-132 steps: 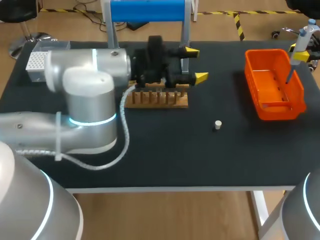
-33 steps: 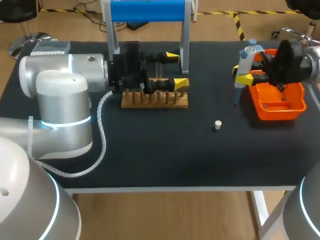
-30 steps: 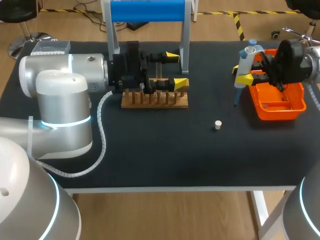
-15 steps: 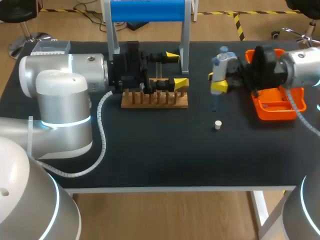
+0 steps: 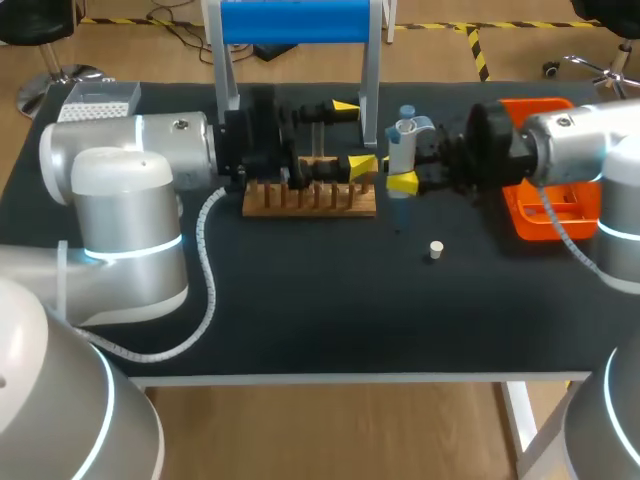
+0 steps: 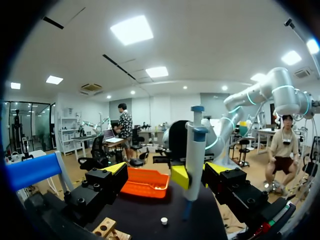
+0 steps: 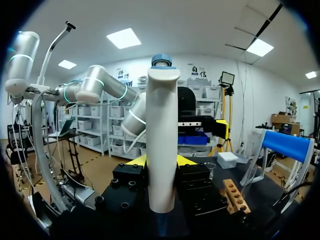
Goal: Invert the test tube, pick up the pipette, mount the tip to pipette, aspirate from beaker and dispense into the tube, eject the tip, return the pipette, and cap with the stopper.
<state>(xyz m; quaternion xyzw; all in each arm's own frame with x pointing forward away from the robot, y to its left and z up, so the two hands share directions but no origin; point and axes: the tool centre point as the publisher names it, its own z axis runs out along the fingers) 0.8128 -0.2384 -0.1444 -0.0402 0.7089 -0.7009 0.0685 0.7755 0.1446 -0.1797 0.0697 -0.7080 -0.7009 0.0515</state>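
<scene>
Two arms over one black table (image 5: 300, 310).

Left arm: comes in from the left side and lies level across the table, wrist turned so one finger sits farther back than the other. The left gripper (image 5: 353, 136) hangs over the wooden rack (image 5: 310, 198), jaws wide apart, with the pipette seen between them in the left wrist view.

Right arm: comes in from the right, stretched level past the orange bin (image 5: 548, 212) towards the middle. The right gripper (image 5: 400, 172) is just beside the left gripper's yellow tips, jaws clamped on the pipette (image 5: 403, 148) from both sides.

Pipette: upright, plunger end up, narrow end pointing down at the table between rack and stopper.

Stopper (image 5: 435, 249): small and white, lying on the table near the pipette's lower end.

Blue-topped stand (image 5: 295, 20): behind the rack.

White box (image 5: 95, 100): far left corner.
</scene>
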